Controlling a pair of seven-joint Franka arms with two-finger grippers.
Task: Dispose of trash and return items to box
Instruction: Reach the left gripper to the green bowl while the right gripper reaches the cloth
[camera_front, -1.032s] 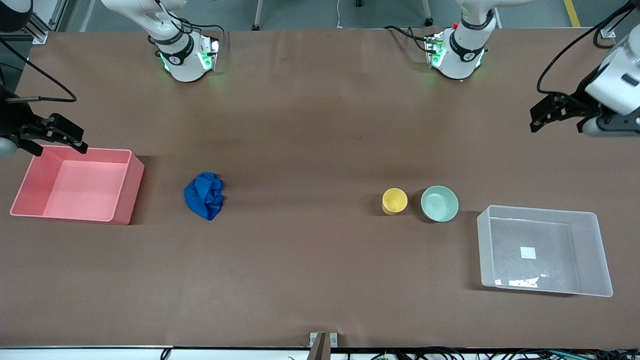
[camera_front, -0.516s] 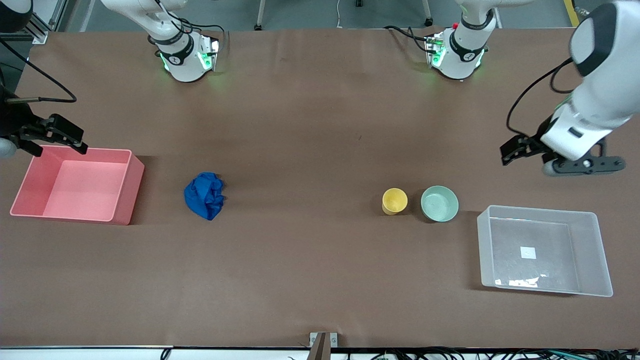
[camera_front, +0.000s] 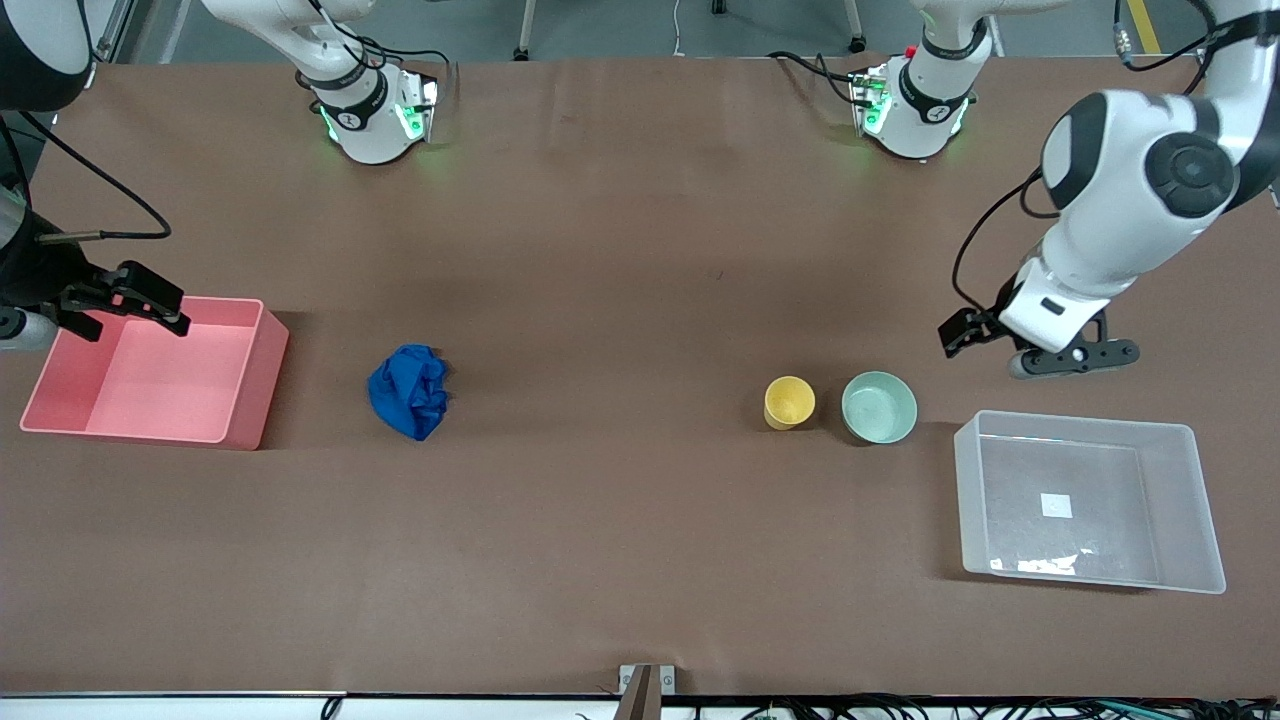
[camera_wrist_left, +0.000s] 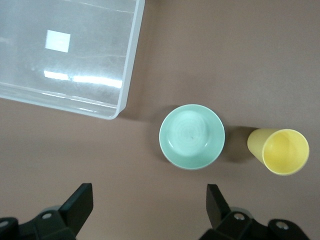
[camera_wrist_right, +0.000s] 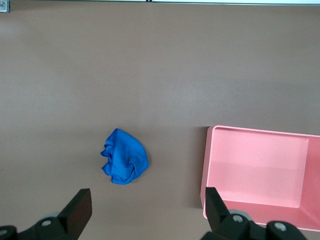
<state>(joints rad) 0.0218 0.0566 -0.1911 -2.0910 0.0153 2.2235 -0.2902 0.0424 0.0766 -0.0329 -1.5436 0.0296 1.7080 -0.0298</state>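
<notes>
The blue wad (camera_front: 409, 391) is sitting on the brown table (camera_front: 620, 520), toward the right arm's end, about halfway between the edge by the robots and the edge by the front camera. It is lying just beside the pink bin (camera_front: 150, 368), with a small gap between them, so it looks like an easy thing to carry over and drop in (my guess is that the pink bin is for the trash). Nothing is touching the wad.

The yellow cup (camera_front: 789, 402) and the green bowl (camera_front: 879, 407) are standing side by side toward the left arm's end. They are close together but they are not touching. The clear box (camera_front: 1088, 500) is sitting near the corner at that end, closer to the front camera than the bowl, and nothing is lying in it but its little white label (camera_front: 1056, 505). The cup and bowl are waiting close to where they belong.

The left gripper (camera_front: 1000, 340) is hanging over the bare table next to the bowl. Its fingers (camera_wrist_left: 80, 202) are spread wide and are holding nothing. I think it is lining up for the bowl.

The right gripper (camera_front: 125, 300) is hanging over the pink bin's rim. Its fingers (camera_wrist_right: 82, 207) are spread wide too, with nothing between them.
</notes>
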